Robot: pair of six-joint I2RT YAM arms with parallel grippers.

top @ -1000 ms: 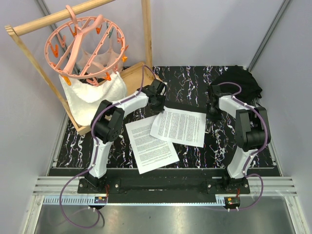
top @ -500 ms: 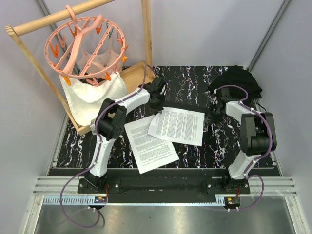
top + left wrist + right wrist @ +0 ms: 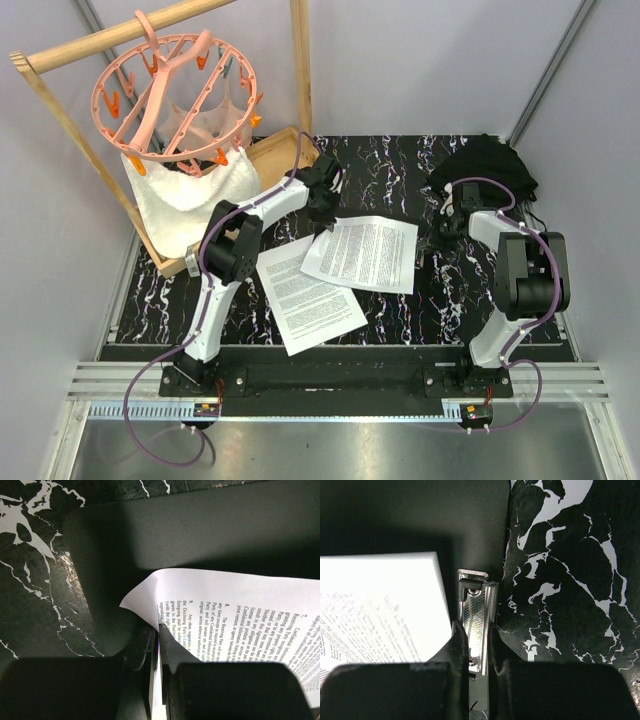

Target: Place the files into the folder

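Two white printed files lie mid-table: the upper sheet [image 3: 362,254] overlaps the lower sheet [image 3: 305,295]. My left gripper [image 3: 322,215] is shut on the upper sheet's far-left corner [image 3: 150,600], which is lifted over the matte black folder [image 3: 200,530]. The left wrist view shows the paper pinched between the fingers [image 3: 159,635]. At the folder's right short edge, my right gripper [image 3: 443,232] is shut on the silver clip [image 3: 476,615], its fingers [image 3: 476,645] either side of the metal. The sheet's edge [image 3: 380,605] lies just left of the clip on the folder [image 3: 420,515].
A wooden rack [image 3: 60,110] with a pink peg hanger [image 3: 175,90] and a white cloth [image 3: 190,195] stands at the back left over a wooden tray [image 3: 275,150]. A lumpy black fabric bundle [image 3: 490,165] sits at the back right, behind the right arm.
The upper sheet has slid a little to the left and away with my left gripper. The right arm has swung outward to the right, its gripper still on the clip.
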